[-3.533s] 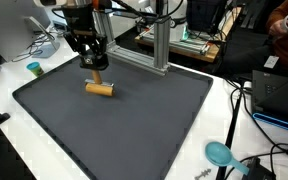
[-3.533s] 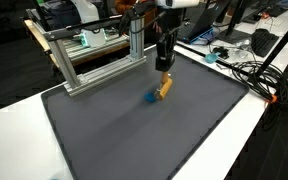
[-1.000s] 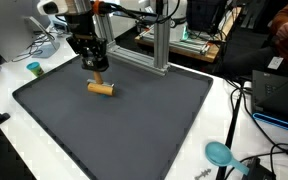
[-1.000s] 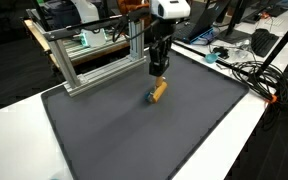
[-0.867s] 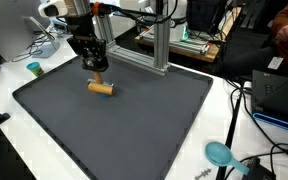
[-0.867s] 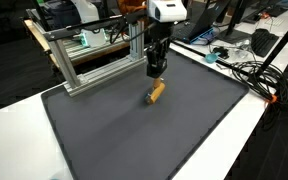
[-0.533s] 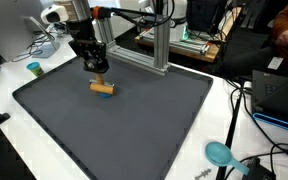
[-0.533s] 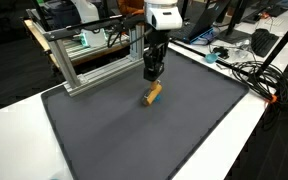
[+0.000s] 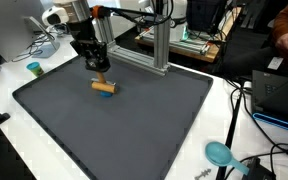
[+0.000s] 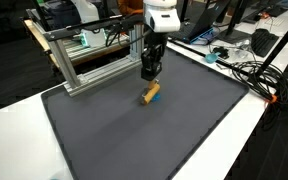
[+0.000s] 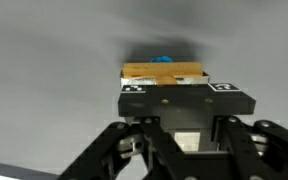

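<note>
The Robotiq gripper (image 9: pixel 99 71) is clamped around the handle of a short wooden cylinder (image 9: pixel 104 86). In the wrist view the wood (image 11: pixel 164 73) sits right between the two fingertips, with a little blue bit (image 11: pixel 164 60) poking out just past it. In an exterior view the cylinder (image 10: pixel 151 94) hangs directly under the gripper (image 10: pixel 149 74), lying roughly level. I can't tell if it's touching the dark grey mat (image 9: pixel 134 130) below or just above it. The aluminium frame (image 10: pixel 84 70) stands near, off to one side of the gripper. A small teal cup (image 9: pixel 33 68) sits off the mat, well apart.
</note>
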You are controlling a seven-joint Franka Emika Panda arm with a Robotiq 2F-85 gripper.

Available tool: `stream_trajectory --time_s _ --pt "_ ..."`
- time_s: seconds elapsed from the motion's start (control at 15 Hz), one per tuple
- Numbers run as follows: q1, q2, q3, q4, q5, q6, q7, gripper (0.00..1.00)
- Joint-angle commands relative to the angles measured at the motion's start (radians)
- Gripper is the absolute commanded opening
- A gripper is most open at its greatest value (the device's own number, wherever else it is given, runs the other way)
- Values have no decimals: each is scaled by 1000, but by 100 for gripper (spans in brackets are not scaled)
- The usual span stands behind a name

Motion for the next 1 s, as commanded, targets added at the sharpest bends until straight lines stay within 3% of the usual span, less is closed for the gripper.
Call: stream_trajectory --time_s 0.0,0.93 --pt "-5 47 3 22 1 -37 14 23" --pt "-1 80 -5 72 -12 -141 38 23"
